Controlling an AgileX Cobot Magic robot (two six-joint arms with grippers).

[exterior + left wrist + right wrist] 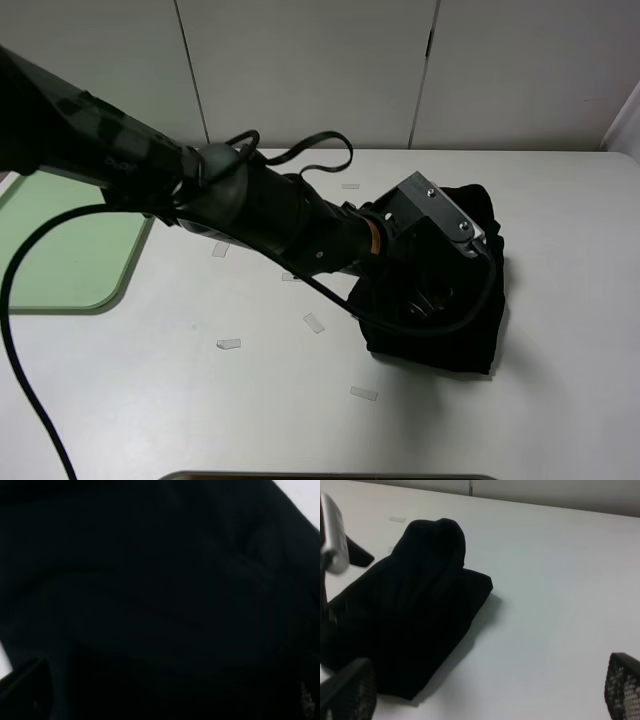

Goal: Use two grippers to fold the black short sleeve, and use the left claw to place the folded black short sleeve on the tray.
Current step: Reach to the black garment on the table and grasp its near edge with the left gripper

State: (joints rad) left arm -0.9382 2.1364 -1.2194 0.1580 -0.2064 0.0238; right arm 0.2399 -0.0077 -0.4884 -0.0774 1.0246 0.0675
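The left claw (pixel 432 300), jaws spread, hangs over the folded black short sleeve (pixel 470 330) at centre right of the overhead frame, well apart from the tray (pixel 60 260) at left; the right gripper (pixel 485 700) is spread, holding nothing.

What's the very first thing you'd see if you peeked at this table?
A big black robot arm stretches across the white table from the left, its end down over a bunched-up black short sleeve right of the middle. At the left edge lies a pale green tray with nothing visible on it. Small clear scraps dot the tabletop.
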